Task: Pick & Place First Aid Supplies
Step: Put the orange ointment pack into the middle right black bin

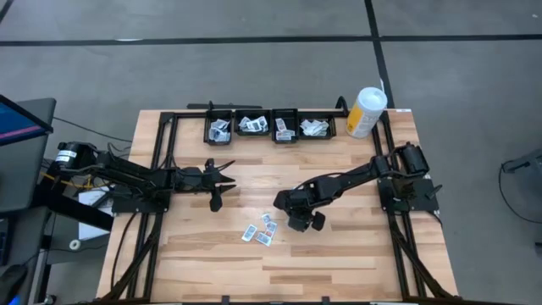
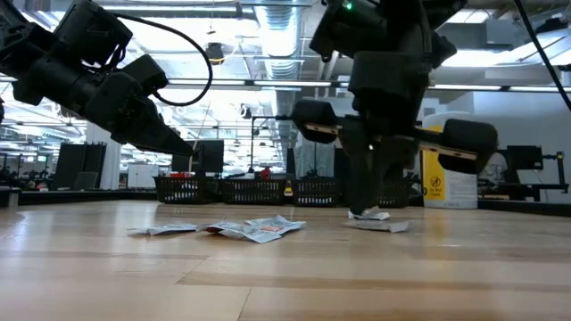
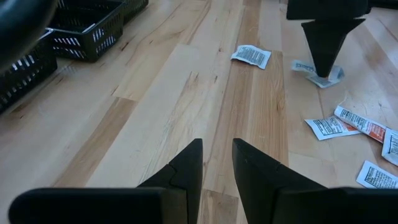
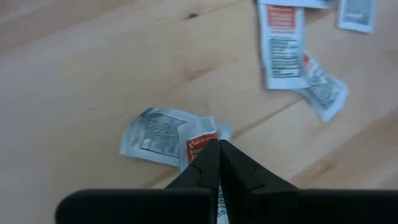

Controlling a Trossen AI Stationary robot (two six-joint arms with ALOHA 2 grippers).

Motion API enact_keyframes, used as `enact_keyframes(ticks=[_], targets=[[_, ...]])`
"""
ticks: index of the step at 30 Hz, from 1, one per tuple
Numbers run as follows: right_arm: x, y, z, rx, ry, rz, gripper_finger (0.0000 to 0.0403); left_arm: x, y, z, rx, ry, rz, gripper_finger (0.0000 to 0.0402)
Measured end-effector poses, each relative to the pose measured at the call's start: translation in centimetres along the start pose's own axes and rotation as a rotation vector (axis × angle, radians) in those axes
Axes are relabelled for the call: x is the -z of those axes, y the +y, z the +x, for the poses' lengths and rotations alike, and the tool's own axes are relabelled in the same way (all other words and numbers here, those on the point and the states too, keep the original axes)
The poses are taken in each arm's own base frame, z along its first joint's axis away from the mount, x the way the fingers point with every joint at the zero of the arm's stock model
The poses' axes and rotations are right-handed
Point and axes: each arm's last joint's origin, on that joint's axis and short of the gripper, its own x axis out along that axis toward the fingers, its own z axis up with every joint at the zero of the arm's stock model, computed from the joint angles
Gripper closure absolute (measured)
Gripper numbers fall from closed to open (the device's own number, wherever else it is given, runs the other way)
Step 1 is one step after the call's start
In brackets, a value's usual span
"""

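A white-and-yellow canister (image 1: 367, 112) stands upright at the far right corner of the wooden table (image 1: 339, 254). Just beside it, along the table's far edge, four black baskets (image 1: 269, 126) sit in a row.

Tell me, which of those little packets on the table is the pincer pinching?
The right pincer is shut on the red-and-white packet, which overlaps a grey-printed packet. The other loose packets lie apart, untouched.

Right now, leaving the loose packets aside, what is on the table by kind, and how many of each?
Black bins: 4
White-and-yellow canister: 1
Grippers: 2, the left gripper and the right gripper
Total: 7
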Motion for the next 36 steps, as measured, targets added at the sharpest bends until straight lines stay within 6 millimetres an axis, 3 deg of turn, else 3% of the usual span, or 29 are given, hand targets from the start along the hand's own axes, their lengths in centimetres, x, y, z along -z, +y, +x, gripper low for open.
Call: enact_keyframes(ticks=[18, 24, 36], targets=[[-1.2, -2.3, -2.5, 0.011, 0.087, -0.039, 0.0403, 0.0, 0.0, 0.0, 0.0, 0.0, 0.0, 0.0314], [0.6, -4.5, -3.7, 0.064, 0.152, -0.041, 0.0403, 0.0, 0.0, 0.0, 0.0, 0.0, -0.001, 0.0314], [6.8, -10.0, -7.4, 0.191, 0.198, 0.028, 0.0403, 0.0, 0.0, 0.0, 0.0, 0.0, 0.0, 0.0314]])
